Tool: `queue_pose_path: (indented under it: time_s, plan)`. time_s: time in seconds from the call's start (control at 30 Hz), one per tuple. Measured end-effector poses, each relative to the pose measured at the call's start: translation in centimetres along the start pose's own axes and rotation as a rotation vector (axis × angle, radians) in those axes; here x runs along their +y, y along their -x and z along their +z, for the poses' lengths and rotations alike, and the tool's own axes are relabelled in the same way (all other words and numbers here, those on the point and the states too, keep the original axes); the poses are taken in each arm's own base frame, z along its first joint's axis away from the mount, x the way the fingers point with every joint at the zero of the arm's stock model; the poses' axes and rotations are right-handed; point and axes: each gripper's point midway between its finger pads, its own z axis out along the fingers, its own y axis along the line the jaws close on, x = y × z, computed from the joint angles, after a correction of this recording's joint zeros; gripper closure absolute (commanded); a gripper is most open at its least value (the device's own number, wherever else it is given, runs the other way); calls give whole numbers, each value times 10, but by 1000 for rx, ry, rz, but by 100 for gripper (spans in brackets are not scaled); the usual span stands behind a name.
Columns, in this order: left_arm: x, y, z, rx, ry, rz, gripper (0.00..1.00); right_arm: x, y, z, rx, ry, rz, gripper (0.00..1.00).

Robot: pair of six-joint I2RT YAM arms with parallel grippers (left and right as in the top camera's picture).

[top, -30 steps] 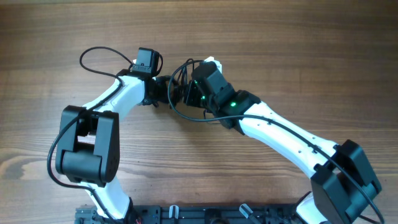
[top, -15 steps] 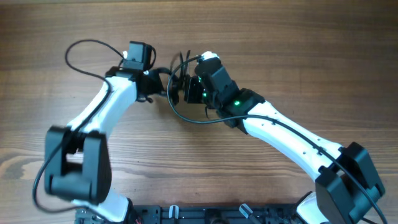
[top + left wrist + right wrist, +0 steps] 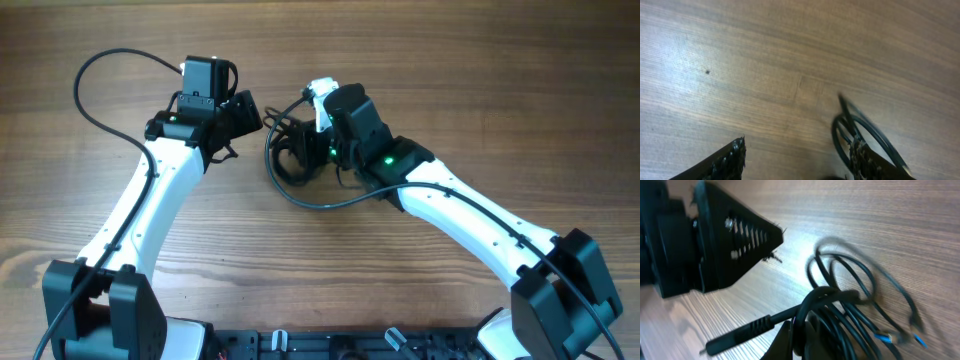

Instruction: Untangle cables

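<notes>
Here right fingers (image 3: 788,341) clench the cables (image 3: 832,294), left fingers (image 3: 732,156) spread empty beside them.

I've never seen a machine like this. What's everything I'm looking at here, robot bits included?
table: one, brown wood, under everything.
cables: one tangled bundle, black, mid-table; number unclear.
plug: one, black, on a cable end by the bundle.
rail: one, black, at the near table edge between the arm bases.
arm wires: thicker, black, running along the arms.
left arm: one, white and black; its jaws open and empty, just left of the bundle.
right arm: one, white and black; its jaws shut on the cables.
</notes>
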Motion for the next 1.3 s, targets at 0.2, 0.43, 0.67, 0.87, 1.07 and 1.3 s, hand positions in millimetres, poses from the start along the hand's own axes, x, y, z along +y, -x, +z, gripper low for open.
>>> queue_pose_path:
  time_s: [0.2,0.43,0.67,0.87,1.07,1.3]
  plan:
    - [8,-9,0,51,7,-61,39,-10,-7,-3,39,-19,4,96]
    - [22,-4,-3,127,-132,-190,37,20,-23,-9,119,203,-183,96]
    - [10,-2,-22,210,-436,-185,36,65,-50,-30,182,529,-406,96]
    - [-7,-8,-31,254,-558,-161,33,65,-51,-30,192,525,-378,96]
    - [-21,-11,-42,283,-661,-157,37,74,-53,-40,173,627,-459,96]
    - [-34,-24,-59,373,-763,-193,44,71,-46,-58,123,751,-526,96]
